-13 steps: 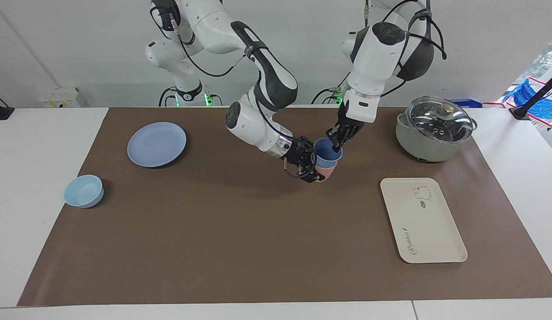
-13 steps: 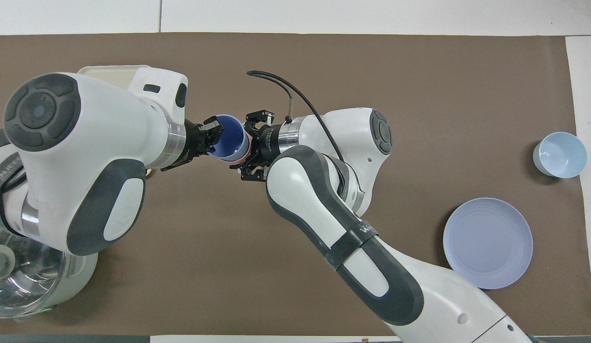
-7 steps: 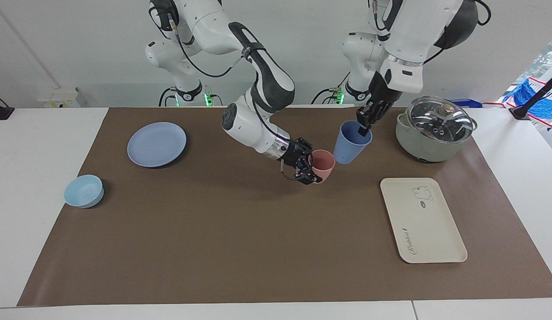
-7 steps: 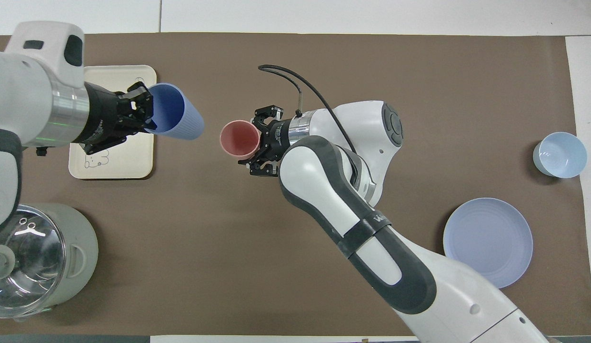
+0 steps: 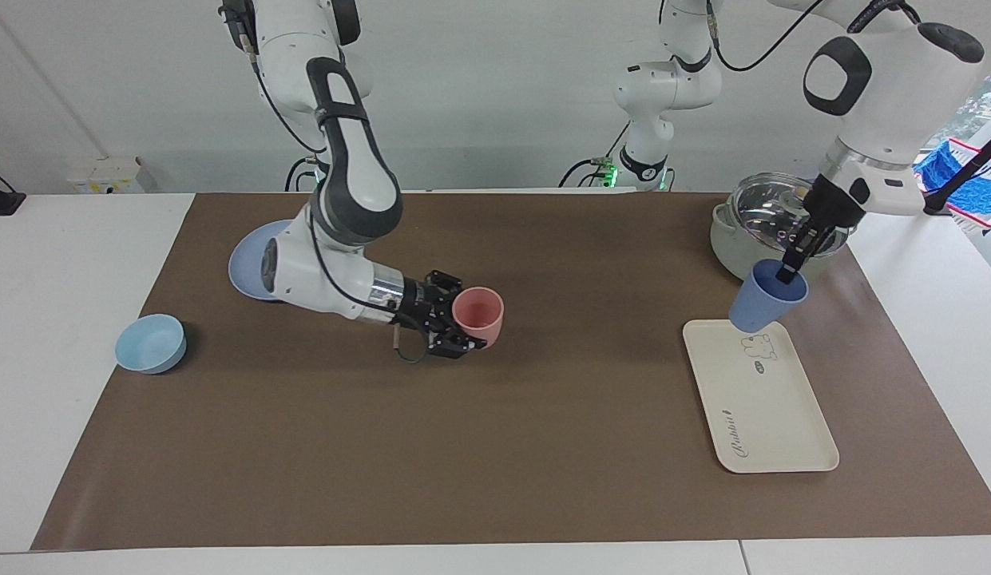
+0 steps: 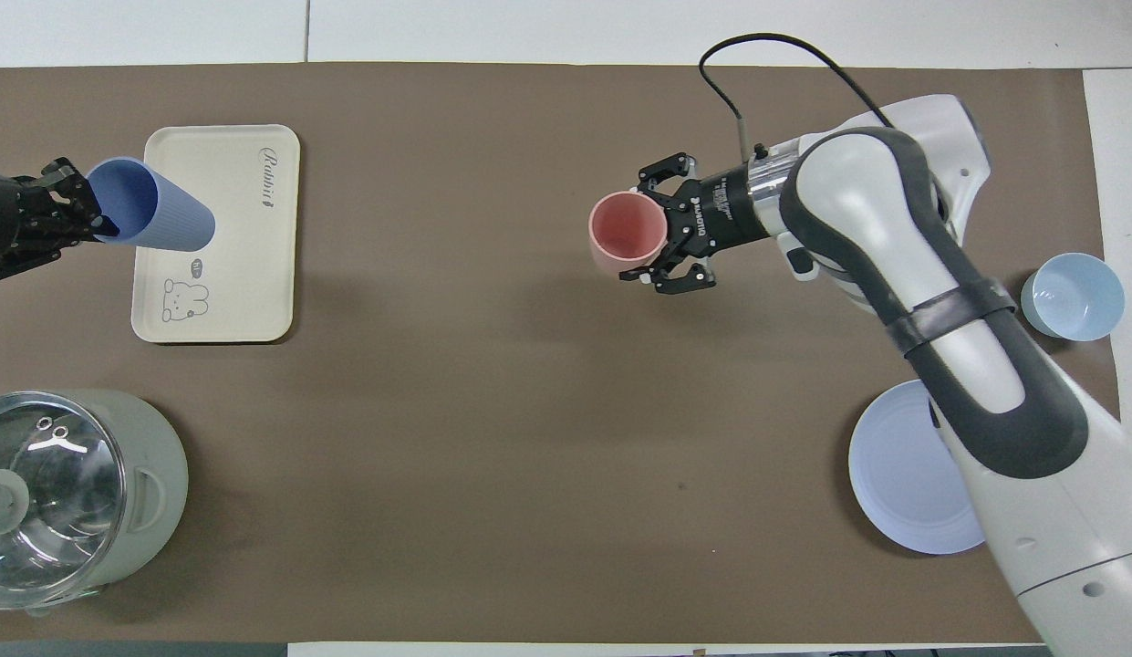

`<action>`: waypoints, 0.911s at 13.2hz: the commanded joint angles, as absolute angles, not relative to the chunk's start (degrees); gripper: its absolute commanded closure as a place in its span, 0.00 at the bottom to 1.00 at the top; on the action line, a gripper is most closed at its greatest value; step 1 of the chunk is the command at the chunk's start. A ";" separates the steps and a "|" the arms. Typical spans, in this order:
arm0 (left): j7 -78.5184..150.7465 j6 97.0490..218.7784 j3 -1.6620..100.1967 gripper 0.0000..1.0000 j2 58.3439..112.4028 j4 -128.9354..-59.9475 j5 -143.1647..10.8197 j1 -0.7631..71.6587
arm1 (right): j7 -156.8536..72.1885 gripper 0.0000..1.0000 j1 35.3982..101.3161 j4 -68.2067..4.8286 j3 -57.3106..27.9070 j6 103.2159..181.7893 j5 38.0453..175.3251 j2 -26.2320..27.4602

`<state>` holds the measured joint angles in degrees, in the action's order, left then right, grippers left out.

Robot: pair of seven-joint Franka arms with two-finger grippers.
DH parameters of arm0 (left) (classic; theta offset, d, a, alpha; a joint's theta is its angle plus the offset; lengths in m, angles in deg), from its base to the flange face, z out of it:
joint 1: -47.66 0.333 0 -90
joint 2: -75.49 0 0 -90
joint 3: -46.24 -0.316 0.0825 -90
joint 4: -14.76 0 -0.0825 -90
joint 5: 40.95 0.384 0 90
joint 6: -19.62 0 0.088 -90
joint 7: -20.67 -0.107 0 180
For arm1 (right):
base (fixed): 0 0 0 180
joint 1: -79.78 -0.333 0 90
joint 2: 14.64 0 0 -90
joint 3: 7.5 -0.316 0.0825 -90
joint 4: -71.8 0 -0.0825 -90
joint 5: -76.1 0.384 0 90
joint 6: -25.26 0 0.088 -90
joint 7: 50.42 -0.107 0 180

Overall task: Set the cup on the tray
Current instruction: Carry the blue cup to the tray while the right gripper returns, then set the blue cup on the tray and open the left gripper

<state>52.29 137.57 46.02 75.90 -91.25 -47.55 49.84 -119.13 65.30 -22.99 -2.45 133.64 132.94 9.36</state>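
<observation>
Half a second back the cup (image 5: 763, 297) hung between the pot (image 5: 770, 239) and the pink cup (image 5: 478, 315); now the left gripper (image 5: 784, 275) has carried it over the robot-side end of the tray (image 5: 770, 407), while the right gripper (image 5: 463, 323) has drawn the pink cup away toward the plate (image 5: 246, 263). Both sets of jaws are clenched: the left ones pinch the cup's rim, one finger inside the mouth and one outside, so the cup dangles tilted below them, base lowest. The right jaws grip the pink cup by its side. From the facing camera the cup's base is seen clear above the tray's rabbit drawing, not resting on it. From overhead only the left gripper's tip (image 6: 68, 205) shows at the frame's edge, and the cup (image 6: 150, 217) overlaps the tray's rim (image 6: 287, 228). A light-blue bowl (image 5: 151, 343) sits on the table.
</observation>
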 commanded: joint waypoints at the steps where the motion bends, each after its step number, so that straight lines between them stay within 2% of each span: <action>1: 46.27 146.68 46.33 1.00 81.00 -94.93 -48.59 51.62 | -109.70 1.00 72.98 -25.05 -3.28 127.59 128.49 7.51; 8: 44.93 156.90 46.33 1.00 86.38 -98.53 -48.77 52.32 | -94.82 1.00 88.81 -23.13 -3.19 118.52 115.48 8.29; 12: 43.35 157.95 46.33 1.00 85.77 -101.34 -48.77 52.41 | -89.45 1.00 93.92 -16.82 -3.28 113.86 111.08 14.61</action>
